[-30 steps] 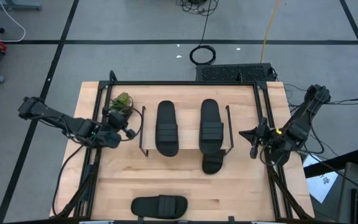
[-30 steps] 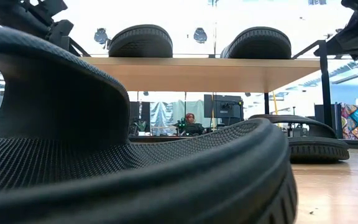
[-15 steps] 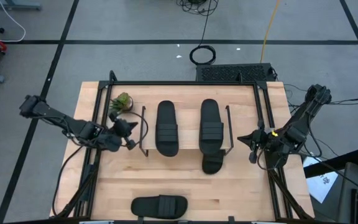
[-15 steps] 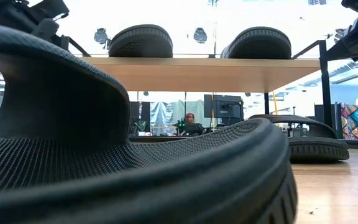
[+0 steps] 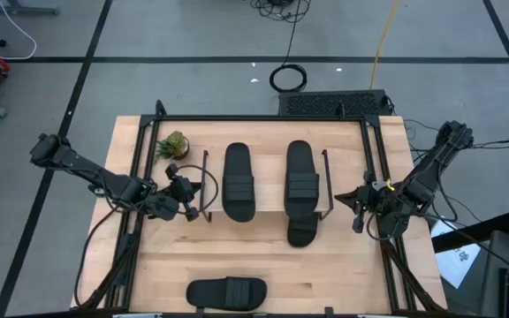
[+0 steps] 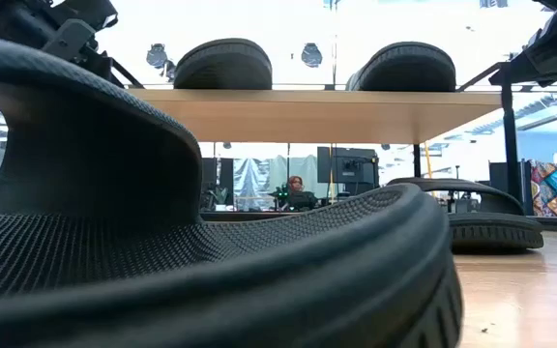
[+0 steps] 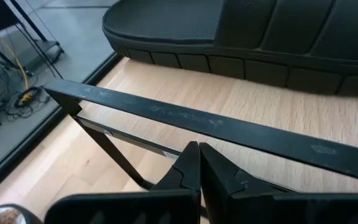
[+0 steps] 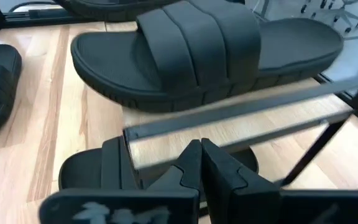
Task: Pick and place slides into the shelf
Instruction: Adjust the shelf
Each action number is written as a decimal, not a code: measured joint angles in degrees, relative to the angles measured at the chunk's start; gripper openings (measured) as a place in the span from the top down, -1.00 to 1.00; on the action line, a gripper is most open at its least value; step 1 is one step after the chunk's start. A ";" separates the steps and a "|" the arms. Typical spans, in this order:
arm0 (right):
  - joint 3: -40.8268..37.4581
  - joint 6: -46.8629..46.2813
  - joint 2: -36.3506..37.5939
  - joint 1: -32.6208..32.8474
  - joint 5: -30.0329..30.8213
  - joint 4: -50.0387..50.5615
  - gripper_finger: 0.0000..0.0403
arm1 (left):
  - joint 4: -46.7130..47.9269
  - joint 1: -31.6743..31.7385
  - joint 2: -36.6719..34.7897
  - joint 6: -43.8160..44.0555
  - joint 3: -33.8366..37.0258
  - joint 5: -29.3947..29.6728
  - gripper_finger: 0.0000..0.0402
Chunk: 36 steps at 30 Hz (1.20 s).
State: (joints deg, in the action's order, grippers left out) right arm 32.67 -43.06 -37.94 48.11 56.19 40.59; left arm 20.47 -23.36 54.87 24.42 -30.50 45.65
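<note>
Although the task is about half done, two slides remain off the shelf (image 5: 265, 212), which stands near the middle of the table (image 5: 343, 265), nearer its far edge. On the shelf's top board lie the left slide (image 5: 238, 181) and the right slide (image 5: 301, 177), side by side. A third slide (image 5: 300, 231) lies under the shelf's front right corner, its end sticking out toward the near edge; whether it sits on a lower board cannot be told. The fourth slide (image 5: 226, 292) lies at the table's near edge. The left gripper (image 5: 188, 193), closed and empty, is at the shelf's left frame; the right gripper (image 5: 358, 212), closed and empty, is beside its right frame.
</note>
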 joint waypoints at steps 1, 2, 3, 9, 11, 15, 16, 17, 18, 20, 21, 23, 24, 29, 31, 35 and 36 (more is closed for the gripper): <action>0.00 0.72 -0.17 -0.48 -0.99 -0.57 1.00 | -0.87 0.15 0.57 -0.28 -0.03 -0.01 1.00; 0.00 1.20 -0.45 -1.03 -1.95 -1.02 1.00 | -1.82 0.29 1.08 -0.33 -0.03 -0.23 1.00; -0.06 1.77 -0.83 -1.63 -2.55 -1.46 1.00 | -2.60 0.38 1.54 -0.32 -0.03 -0.43 1.00; -1.30 5.81 -1.61 -5.97 -6.71 -5.29 1.00 | -4.62 1.20 2.82 -0.79 -0.05 -0.93 1.00; -1.51 7.10 -1.63 -7.26 -8.29 -6.71 1.00 | -4.57 1.28 2.78 -0.37 -0.07 -1.37 1.00; -1.66 9.68 -1.65 -9.01 -11.38 -9.28 1.00 | -4.57 1.28 2.80 -0.30 -0.07 -1.57 1.00; -1.66 10.20 -1.65 -9.24 -12.05 -9.91 1.00 | -4.59 1.28 2.80 -0.30 -0.07 -1.77 1.00; -1.66 10.78 -1.65 -9.40 -12.84 -10.51 1.00 | -4.61 1.32 2.80 -0.30 -0.07 -2.05 1.00; -1.66 11.16 -1.65 -9.50 -13.44 -10.97 1.00 | -4.69 1.32 2.80 -0.26 -0.07 -2.29 1.00; -1.68 11.47 -1.65 -9.50 -14.06 -11.75 1.00 | -5.18 1.28 2.80 -0.15 -0.07 -3.07 1.00; -1.68 11.47 -1.65 -9.50 -13.97 -12.05 1.00 | -5.74 1.12 2.82 -0.12 -0.05 -3.82 1.00; -1.68 11.45 -1.65 -9.52 -13.38 -12.15 1.00 | -6.09 0.70 2.89 -0.12 -0.05 -4.05 1.00; -1.68 11.44 -1.65 -9.54 -13.10 -12.02 1.00 | -6.17 0.52 2.86 -0.12 -0.05 -4.11 1.00; -1.68 11.09 -1.65 -9.54 -12.88 -11.72 1.00 | -7.34 -0.67 3.76 -0.38 -0.05 -5.10 1.00; -1.68 10.85 -1.65 -9.52 -13.01 -11.48 1.00 | -7.76 -1.14 4.30 -0.60 -0.05 -5.12 1.00; -1.68 10.03 -1.63 -9.50 -13.05 -10.89 1.00 | -8.89 -1.47 5.76 -0.33 -0.07 -5.05 1.00; -1.68 9.40 -1.61 -9.50 -13.05 -10.73 1.00 | -8.87 -1.58 5.77 -0.19 -0.07 -5.10 1.00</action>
State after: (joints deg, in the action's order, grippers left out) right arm 30.98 -33.67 -39.55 38.61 43.13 29.86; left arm 11.60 -24.94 60.64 24.22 -30.57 40.55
